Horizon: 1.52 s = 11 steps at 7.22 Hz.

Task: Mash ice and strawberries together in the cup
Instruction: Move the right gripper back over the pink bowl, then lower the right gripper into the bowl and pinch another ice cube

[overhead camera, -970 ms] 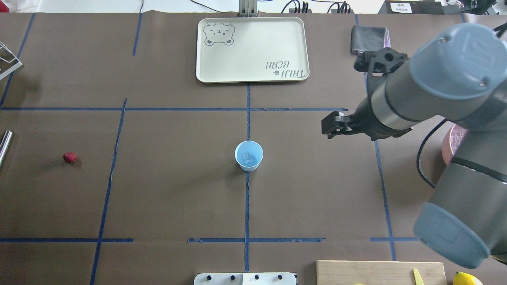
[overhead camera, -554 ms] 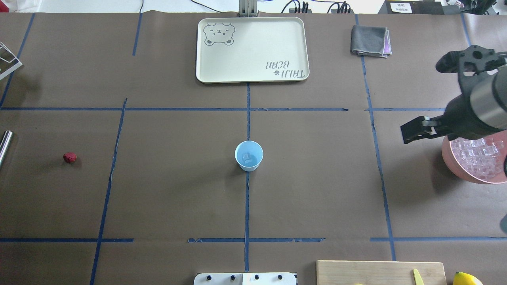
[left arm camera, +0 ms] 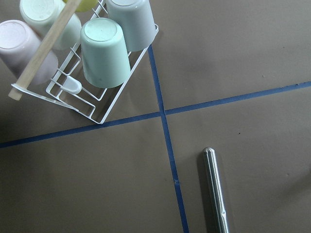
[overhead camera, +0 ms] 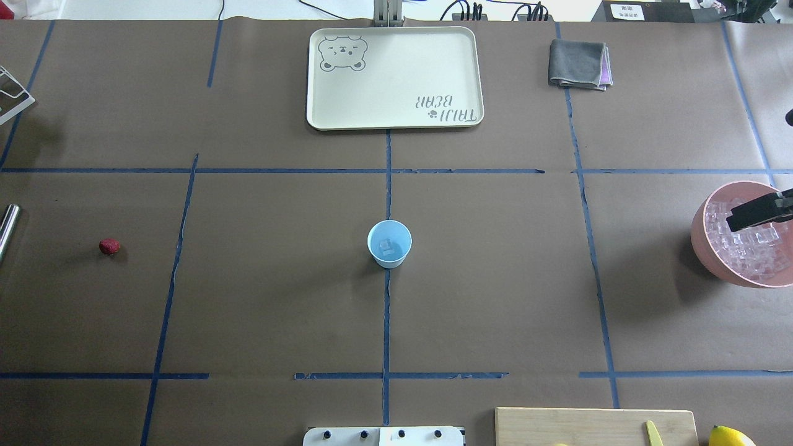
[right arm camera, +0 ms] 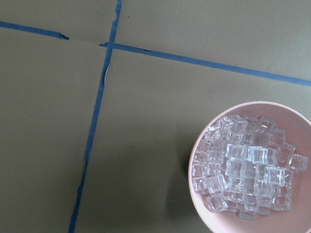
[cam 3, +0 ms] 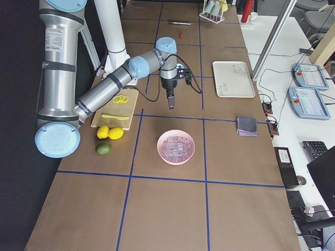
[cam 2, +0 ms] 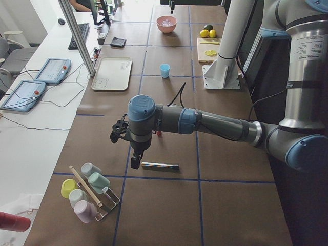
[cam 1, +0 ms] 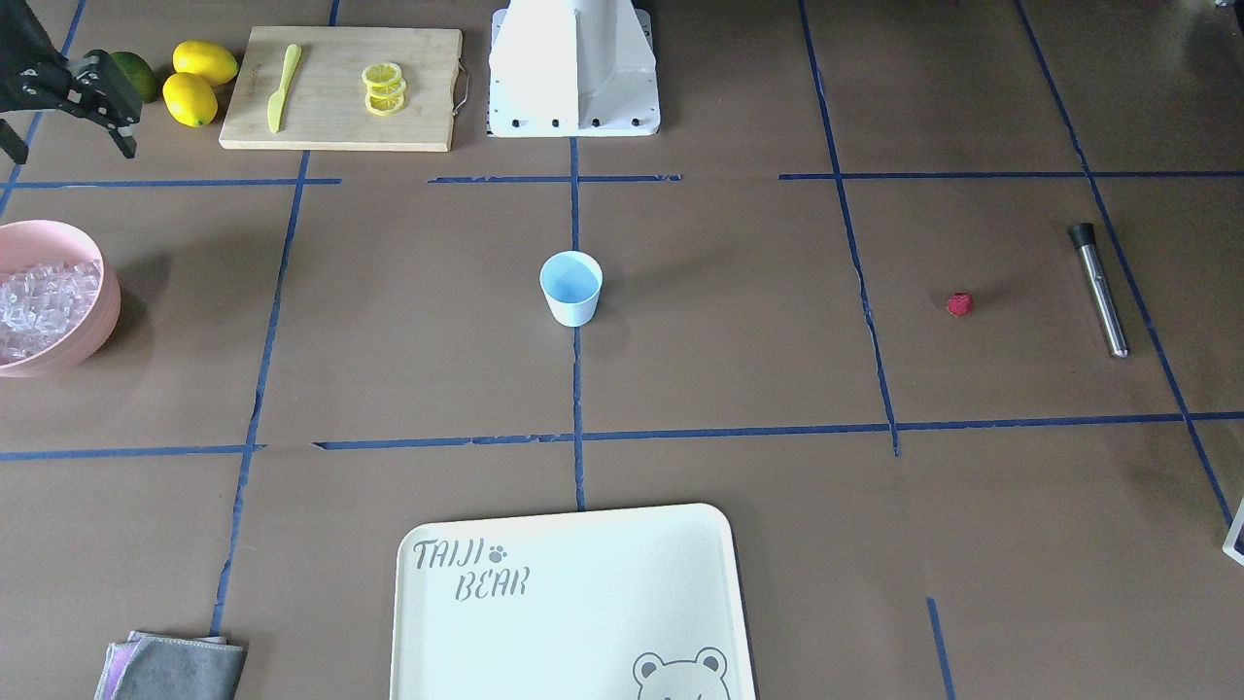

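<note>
The cup [overhead camera: 389, 244] is seen centred on the bench [overhead camera: 495, 291], strawberry [overhead camera: 109, 246] at nine o'clock, ice [overhead camera: 749, 251] at three near the right pincer [overhead camera: 738, 218], which is open. Slick cubes could be dropped short.

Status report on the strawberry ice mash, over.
Right gripper open, empty, up near the pink bowl of ice. Left gripper over the metal rod, open. Cup holds one ice cube; strawberry on the table. Nothing blocks the cup.
</note>
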Each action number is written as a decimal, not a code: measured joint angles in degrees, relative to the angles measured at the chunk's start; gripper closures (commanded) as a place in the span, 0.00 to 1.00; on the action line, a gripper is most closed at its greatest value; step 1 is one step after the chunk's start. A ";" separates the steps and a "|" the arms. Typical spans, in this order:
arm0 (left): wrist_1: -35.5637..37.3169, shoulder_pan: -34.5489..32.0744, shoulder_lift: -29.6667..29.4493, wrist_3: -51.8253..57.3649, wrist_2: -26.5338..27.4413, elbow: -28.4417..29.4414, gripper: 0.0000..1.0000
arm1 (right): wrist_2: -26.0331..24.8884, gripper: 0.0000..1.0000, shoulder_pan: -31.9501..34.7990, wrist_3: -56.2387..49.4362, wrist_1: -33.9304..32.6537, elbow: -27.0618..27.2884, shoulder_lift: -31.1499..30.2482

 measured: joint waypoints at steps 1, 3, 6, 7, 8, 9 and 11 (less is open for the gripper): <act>0.07 0.03 0.05 -0.03 0.00 0.04 0.00 | 2.87 0.01 1.91 -0.93 9.81 -4.91 -3.48; 0.21 0.14 0.11 -0.83 -0.02 0.22 0.00 | 5.33 0.01 3.70 -2.72 18.96 -12.14 -6.34; 0.18 0.42 0.09 -3.24 -0.13 -0.09 0.00 | 5.43 0.01 5.29 -6.80 20.62 -18.66 -6.48; 0.03 1.46 0.07 -4.81 -0.23 -0.08 0.00 | 5.28 0.01 5.32 -6.98 20.63 -19.90 -6.19; -0.31 3.39 0.05 -7.71 -0.28 -0.07 0.00 | 5.22 0.04 5.35 -6.99 20.61 -20.53 -5.97; -0.54 4.92 0.05 -9.72 -0.28 -0.08 0.00 | 5.16 0.09 5.34 -6.92 20.48 -20.78 -5.80; -0.68 5.93 0.06 -10.95 -0.27 -0.13 0.00 | 5.08 0.16 5.29 -6.79 20.06 -22.02 -4.42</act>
